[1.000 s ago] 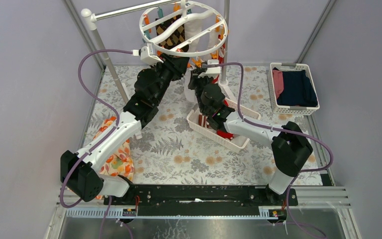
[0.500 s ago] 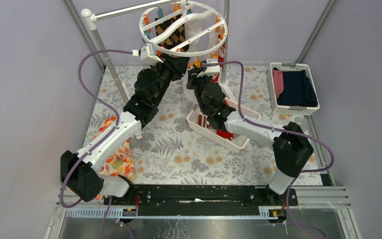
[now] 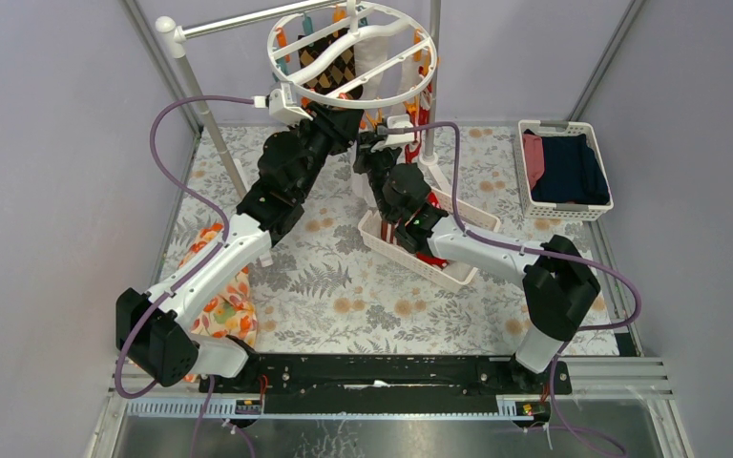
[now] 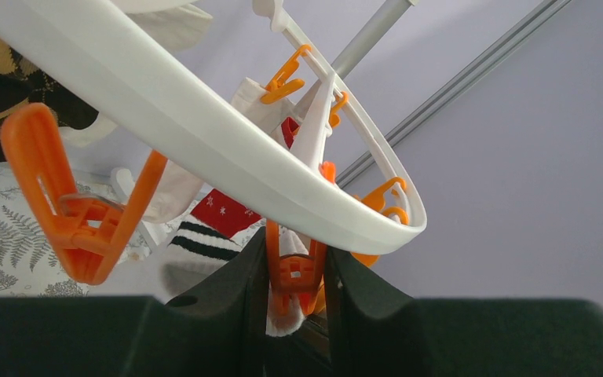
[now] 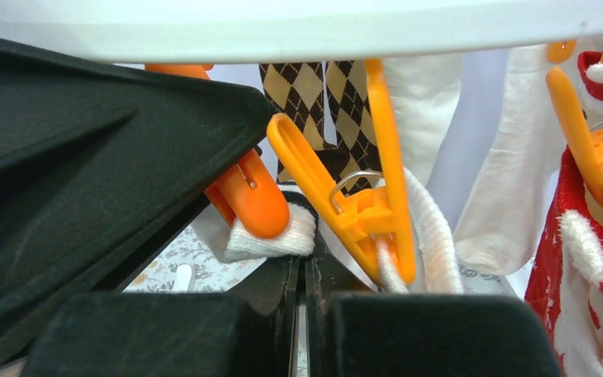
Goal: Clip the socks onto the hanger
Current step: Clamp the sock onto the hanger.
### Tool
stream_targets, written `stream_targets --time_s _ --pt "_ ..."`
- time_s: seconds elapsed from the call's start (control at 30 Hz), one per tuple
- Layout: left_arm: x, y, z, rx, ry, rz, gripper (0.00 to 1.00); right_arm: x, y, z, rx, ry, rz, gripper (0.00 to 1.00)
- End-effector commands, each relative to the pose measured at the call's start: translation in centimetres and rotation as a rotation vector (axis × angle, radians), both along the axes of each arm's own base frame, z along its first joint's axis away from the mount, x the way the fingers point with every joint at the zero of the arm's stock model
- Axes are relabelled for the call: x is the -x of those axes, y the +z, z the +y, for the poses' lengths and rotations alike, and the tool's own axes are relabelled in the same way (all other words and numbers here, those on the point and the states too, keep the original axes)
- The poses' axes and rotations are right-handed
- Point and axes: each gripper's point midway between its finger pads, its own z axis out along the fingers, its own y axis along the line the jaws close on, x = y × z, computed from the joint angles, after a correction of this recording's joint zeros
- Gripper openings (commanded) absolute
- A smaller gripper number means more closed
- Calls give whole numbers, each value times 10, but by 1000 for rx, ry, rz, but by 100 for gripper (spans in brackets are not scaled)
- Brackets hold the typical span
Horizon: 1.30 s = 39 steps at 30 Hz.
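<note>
Right jaws nearer the hanger [image 3: 363, 102], white sock [image 5: 271, 236] between them

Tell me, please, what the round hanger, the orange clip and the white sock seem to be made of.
Hanger: likely hard plastic, white, smooth, slightly shiny. Clip: moulded plastic too, glossy orange; one in the right wrist view shows a thin metal spring. Sock: soft knit fabric, matt and fuzzy; fibre cannot be told.
</note>
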Motion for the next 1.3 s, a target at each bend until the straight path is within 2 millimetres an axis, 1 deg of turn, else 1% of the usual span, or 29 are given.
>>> stream_targets --time_s 0.0,0.1,0.23,0.43,0.63,0.83,0.87,0.93,1.07,1.17,1.27 --pt "-6 -2 7 11 34 4 8 9 32 -6 -43 -15 -87 0" --pt "-7 -5 7 4 35 10 8 11 36 -4 -31 -16 -104 0" --pt "-9 -10 6 4 35 19 8 15 38 3 -1 -3 -121 0" --pt "-10 -8 6 6 35 16 8 22 35 14 53 18 -145 0" --pt "-10 -12 4 3 29 22 8 26 41 11 42 7 -173 0" --pt "-8 -13 3 7 22 24 10 26 40 6 38 -12 -168 0" --pt "-8 -12 4 8 21 22 12 25 40 5 38 -18 -166 0" --pt "-7 -12 4 11 21 23 19 25 40 3 35 -29 -164 1" --pt "-6 -12 5 12 23 26 35 25 40 0 33 -37 -164 3" --pt "-6 -13 5 11 25 34 51 25 40 -1 30 -43 -164 4" --pt "-6 -14 6 9 26 35 63 25 40 -3 30 -49 -163 4"
